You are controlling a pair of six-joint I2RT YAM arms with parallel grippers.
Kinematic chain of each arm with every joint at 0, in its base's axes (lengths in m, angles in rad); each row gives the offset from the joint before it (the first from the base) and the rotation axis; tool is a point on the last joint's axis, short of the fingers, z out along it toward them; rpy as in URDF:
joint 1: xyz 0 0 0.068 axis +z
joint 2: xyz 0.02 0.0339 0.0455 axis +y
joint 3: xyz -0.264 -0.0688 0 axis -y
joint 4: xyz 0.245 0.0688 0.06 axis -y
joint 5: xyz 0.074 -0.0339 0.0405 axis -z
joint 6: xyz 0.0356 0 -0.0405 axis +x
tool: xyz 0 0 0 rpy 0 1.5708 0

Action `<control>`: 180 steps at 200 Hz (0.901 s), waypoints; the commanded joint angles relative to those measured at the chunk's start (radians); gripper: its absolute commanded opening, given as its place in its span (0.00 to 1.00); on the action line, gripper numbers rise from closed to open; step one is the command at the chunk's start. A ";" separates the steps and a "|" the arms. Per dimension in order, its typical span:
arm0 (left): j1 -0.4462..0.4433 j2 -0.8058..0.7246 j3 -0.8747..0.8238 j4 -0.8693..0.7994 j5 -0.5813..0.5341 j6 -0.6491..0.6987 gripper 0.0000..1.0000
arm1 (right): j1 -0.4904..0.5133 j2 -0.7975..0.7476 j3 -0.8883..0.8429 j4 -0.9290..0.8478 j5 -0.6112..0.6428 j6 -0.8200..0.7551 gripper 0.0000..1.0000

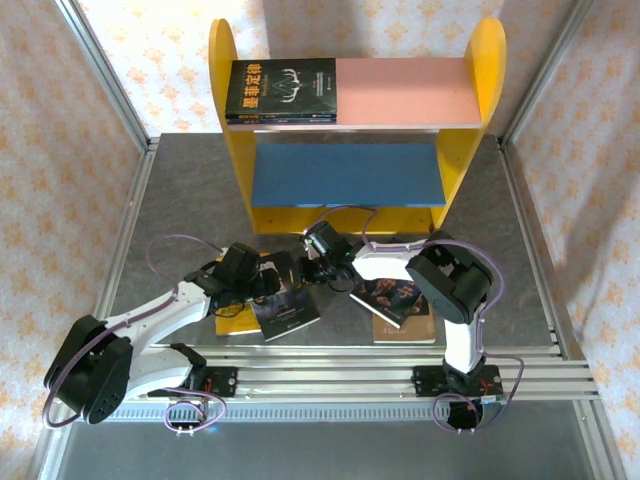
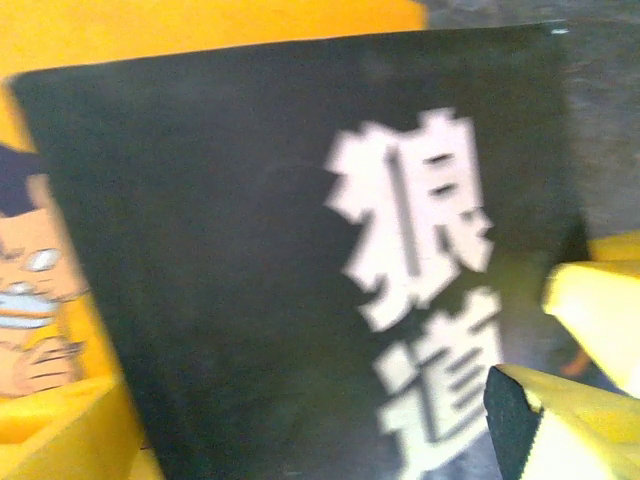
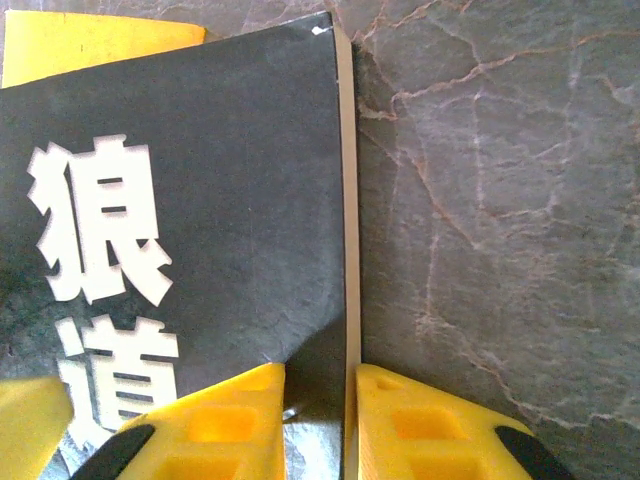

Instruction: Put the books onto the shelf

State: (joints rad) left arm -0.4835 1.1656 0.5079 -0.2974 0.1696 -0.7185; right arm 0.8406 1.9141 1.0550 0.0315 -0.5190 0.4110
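The shelf (image 1: 410, 90) stands at the back of the table, with black books (image 1: 283, 90) lying flat on the left of its pink upper board. A black book (image 1: 290, 312) with large white characters (image 3: 230, 200) lies on a yellow book (image 1: 232, 322) near the front. My right gripper (image 3: 318, 375) straddles the black book's right edge: one finger presses on the cover, which creases there, and the other finger sits against the page edge. My left gripper (image 2: 310, 440) hovers open, close over the same black cover (image 2: 250, 250). The yellow book's cartoon cover (image 2: 40, 280) shows to its left.
A dark illustrated book (image 1: 395, 293) lies on a brown book (image 1: 410, 328) at the front right, under the right arm. The blue lower board (image 1: 345, 175) is bare. Grey marbled table (image 3: 500, 200) lies to the right of the black book. Aluminium rails (image 1: 330, 365) run along the near edge.
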 commanded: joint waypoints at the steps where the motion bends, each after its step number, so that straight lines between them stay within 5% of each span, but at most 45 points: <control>1: -0.004 0.009 0.012 0.097 0.078 -0.025 0.85 | 0.011 0.052 -0.024 -0.051 -0.004 -0.011 0.20; 180: -0.004 -0.090 -0.030 0.272 0.199 -0.093 0.83 | 0.010 0.044 -0.021 -0.053 0.004 -0.012 0.21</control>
State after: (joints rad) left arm -0.4759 1.0863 0.4812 -0.1329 0.3065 -0.8017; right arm 0.8341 1.9141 1.0550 0.0277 -0.5209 0.4080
